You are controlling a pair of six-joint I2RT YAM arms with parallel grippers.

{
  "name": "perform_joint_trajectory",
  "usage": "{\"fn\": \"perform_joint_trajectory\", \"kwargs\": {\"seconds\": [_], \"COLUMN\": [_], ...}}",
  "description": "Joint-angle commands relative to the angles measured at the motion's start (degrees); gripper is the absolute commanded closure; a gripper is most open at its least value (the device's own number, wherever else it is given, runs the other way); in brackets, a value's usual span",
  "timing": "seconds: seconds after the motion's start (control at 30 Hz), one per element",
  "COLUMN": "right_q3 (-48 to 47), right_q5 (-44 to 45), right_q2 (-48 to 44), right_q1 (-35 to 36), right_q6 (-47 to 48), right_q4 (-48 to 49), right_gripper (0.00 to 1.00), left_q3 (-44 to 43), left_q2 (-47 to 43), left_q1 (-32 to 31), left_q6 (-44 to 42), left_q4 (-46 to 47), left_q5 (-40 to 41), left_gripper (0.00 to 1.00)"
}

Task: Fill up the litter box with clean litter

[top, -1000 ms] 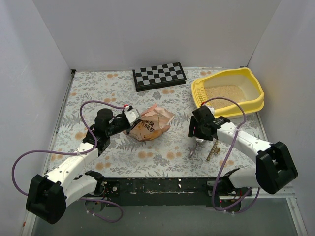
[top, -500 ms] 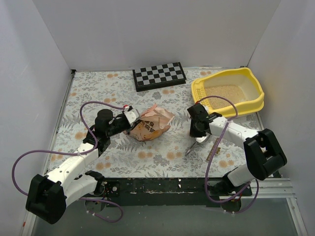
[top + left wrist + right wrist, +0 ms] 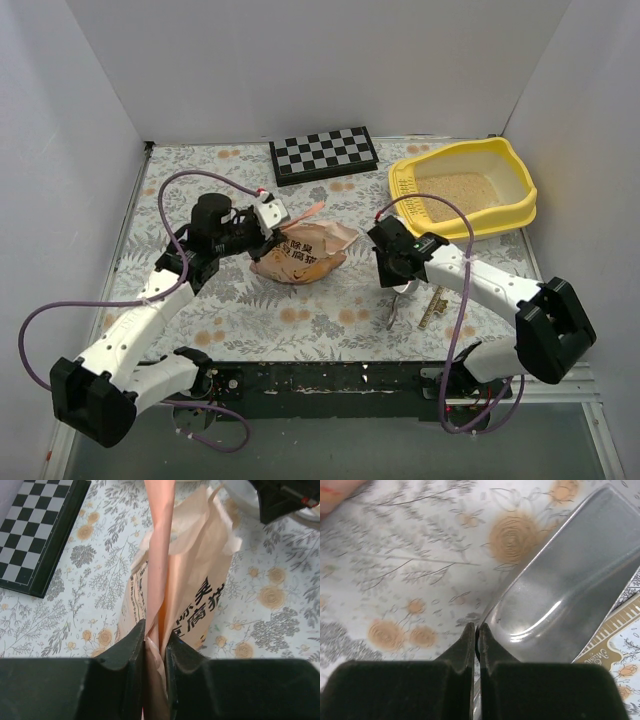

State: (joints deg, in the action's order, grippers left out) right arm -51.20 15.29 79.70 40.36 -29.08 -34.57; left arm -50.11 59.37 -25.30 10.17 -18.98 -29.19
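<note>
The yellow litter box (image 3: 520, 205) stands at the far right with pale beige clean litter (image 3: 455, 187) spread inside it. A peach-orange crinkled bag (image 3: 305, 252) lies mid-table; in the left wrist view the bag (image 3: 200, 580) hangs with its top edge pulled up. My left gripper (image 3: 281, 227) (image 3: 155, 637) is shut on that thin edge. The silver metal scoop (image 3: 397, 305) (image 3: 570, 595) lies on the table in front of the litter box. My right gripper (image 3: 397, 281) (image 3: 476, 630) is shut on the scoop's rim.
A black-and-white checkerboard (image 3: 323, 153) (image 3: 35, 530) lies at the back centre. A gold-brown printed strip (image 3: 433, 308) (image 3: 612, 627) lies beside the scoop. White walls close off the left, back and right sides of the floral tablecloth (image 3: 200, 180).
My right gripper went from open to shut on the scoop's rim and shifted left. My left gripper rose and moved farther back, pulling the bag's edge upward.
</note>
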Motion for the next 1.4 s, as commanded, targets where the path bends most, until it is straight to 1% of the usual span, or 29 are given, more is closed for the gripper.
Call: {"fn": "perform_joint_trajectory", "kwargs": {"seconds": [0.0, 0.1, 0.17, 0.2, 0.3, 0.33, 0.4, 0.47, 0.53, 0.6, 0.7, 0.77, 0.8, 0.87, 0.93, 1.1, 1.17, 1.2, 1.27, 1.37], "right_q3": [-6.7, -8.3, -9.3, -10.4, -16.2, -18.6, -23.0, -28.1, -31.9, -34.7, -35.5, -34.7, -34.1, -33.4, -32.8, -34.2, -35.0, -35.6, -36.5, -38.0], "right_q5": [-0.3, -6.2, -6.6, -6.0, -2.2, -0.8, 2.4, 6.6, 10.3, 13.4, 17.8, 20.5, 21.0, 20.4, 19.5, 14.5, 11.8, 10.4, 8.9, 8.5], "right_q2": [-4.7, -7.9, -10.9, -12.3, -13.9, -13.9, -13.4, -11.9, -10.7, -10.3, -11.4, -12.6, -13.2, -14.2, -15.3, -16.5, -15.7, -15.2, -14.5, -14.0], "right_q1": [5.4, 7.2, 8.7, 9.4, 11.8, 13.2, 16.0, 18.8, 21.6, 24.8, 30.5, 33.8, 35.0, 36.4, 37.0, 37.4, 37.4, 37.5, 37.5, 37.5], "right_q6": [3.9, 5.6, 6.4, 7.0, 9.7, 10.7, 12.5, 13.7, 15.1, 16.8, 21.4, 24.6, 25.8, 28.9, 32.6, 38.8, 40.8, 41.6, 42.9, 44.5], "right_q4": [-6.3, -7.9, -8.9, -10.2, -16.6, -19.0, -22.6, -26.4, -29.0, -30.1, -29.0, -27.9, -27.0, -24.8, -22.0, -19.8, -20.4, -20.7, -20.5, -20.5], "right_gripper": [0.99, 0.99, 0.99, 0.99, 0.99, 0.99, 0.99, 0.99, 0.99, 0.99, 0.99, 0.99, 0.99, 0.99, 0.99, 0.99, 0.99, 0.99, 0.99, 0.99], "left_q3": [-7.5, -10.4, -12.9, -14.2, -20.4, -22.9, -27.1, -32.0, -35.1, -39.0, -48.2, -54.4, -55.5, -51.7, -49.0, -44.9, -41.1, -38.9, -34.1, -31.6], "left_q2": [-3.5, -3.9, -3.9, -3.7, -1.6, -0.3, 2.9, 5.8, 7.9, 10.3, 16.4, 21.4, 23.0, 22.3, 21.8, 20.3, 18.3, 17.2, 15.3, 13.8], "left_q1": [-0.5, -0.5, -0.6, -0.6, -0.6, -0.6, -0.6, -0.6, -0.5, -0.5, -0.5, -0.5, -0.5, -0.5, -0.5, -0.5, -0.5, -0.5, -0.5, -0.6], "left_q6": [3.6, 9.2, 13.7, 17.2, 25.5, 28.4, 33.7, 36.8, 41.2, 45.4, 49.9, 52.7, 54.2, 59.8, 63.3, 66.7, 69.4, 71.5, 74.8, 76.7], "left_q4": [-6.5, -9.0, -9.8, -10.1, -11.6, -11.9, -11.8, -12.5, -11.5, -11.3, -17.2, -22.7, -24.6, -19.8, -16.7, -15.5, -11.8, -8.6, -3.4, -1.1], "left_q5": [-6.1, -9.3, -9.5, -8.4, -5.3, -4.6, -3.7, -4.7, -6.0, -6.0, -6.9, -8.8, -10.5, -13.5, -17.5, -20.3, -22.0, -23.3, -25.3, -26.3], "left_gripper": [0.82, 0.79, 0.77, 0.76, 0.73, 0.70, 0.73, 0.74, 0.75, 0.74, 0.72, 0.74, 0.76, 0.77, 0.76, 0.76, 0.73, 0.69, 0.68, 0.68]}}
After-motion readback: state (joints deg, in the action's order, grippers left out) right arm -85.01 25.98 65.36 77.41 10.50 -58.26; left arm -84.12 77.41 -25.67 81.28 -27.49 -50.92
